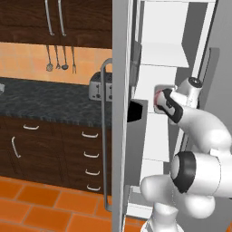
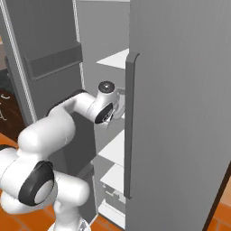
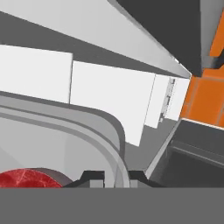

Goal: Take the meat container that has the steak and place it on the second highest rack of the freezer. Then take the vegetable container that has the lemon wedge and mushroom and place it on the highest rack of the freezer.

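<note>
My gripper [image 3: 116, 178] is shut on the rim of the meat container [image 3: 65, 131], a grey tray with a rounded corner. The red steak [image 3: 26, 180] lies inside it at the lower left of the hand view. In the left base view the gripper [image 1: 162, 100] holds the meat container [image 1: 159, 90] inside the open freezer [image 1: 158, 27], with a sliver of steak [image 1: 157, 97] showing. The tray hangs one level below the upper white shelf [image 1: 163, 56]. The vegetable container, lemon wedge and mushroom are out of view.
The freezer's left door stands open with a long bar handle [image 1: 105, 136] and a dark door bin [image 1: 136, 111]. A second grey door with a vertical handle [image 2: 130, 126] stands close beside my wrist. Lower white shelves [image 2: 115, 146] lie below. A toaster [image 1: 100, 86] sits on the dark counter.
</note>
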You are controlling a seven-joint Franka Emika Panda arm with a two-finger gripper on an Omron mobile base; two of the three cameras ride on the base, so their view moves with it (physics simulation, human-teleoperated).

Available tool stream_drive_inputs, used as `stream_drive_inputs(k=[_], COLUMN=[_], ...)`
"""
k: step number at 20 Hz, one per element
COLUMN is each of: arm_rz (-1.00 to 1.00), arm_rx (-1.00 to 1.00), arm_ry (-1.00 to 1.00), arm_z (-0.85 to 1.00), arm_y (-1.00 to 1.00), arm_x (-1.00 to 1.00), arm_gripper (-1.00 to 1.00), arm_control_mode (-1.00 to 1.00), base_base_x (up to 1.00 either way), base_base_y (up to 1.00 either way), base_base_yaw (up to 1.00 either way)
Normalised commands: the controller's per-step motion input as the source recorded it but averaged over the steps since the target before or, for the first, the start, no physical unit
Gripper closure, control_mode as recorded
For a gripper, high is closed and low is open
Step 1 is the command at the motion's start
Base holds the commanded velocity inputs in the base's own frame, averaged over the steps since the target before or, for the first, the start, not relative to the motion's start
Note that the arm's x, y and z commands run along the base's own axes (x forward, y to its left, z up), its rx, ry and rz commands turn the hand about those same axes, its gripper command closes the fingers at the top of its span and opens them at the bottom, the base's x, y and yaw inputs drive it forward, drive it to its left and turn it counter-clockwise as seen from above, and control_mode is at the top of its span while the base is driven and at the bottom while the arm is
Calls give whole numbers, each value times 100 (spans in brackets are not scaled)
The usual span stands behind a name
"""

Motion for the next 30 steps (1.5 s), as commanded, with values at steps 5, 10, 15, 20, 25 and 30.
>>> stream_drive_inputs(k=[5,10,15,20,25,30], arm_rz=[0,0,0,0,0,0], arm_rx=[0,0,0,0,0,0], arm_ry=[4,-1,0,0,0,0], arm_z=[-10,0,0,0,0,0], arm_y=[0,-10,0,0,-2,-8], arm_x=[53,23,44,39,40,38], arm_gripper=[100,100,100,100,100,100], arm_control_mode=[-100,-100,-100,-100,-100,-100], base_base_x=[0,0,0,0,0,0], base_base_y=[0,0,0,0,0,0], base_base_yaw=[0,0,0,0,0,0])
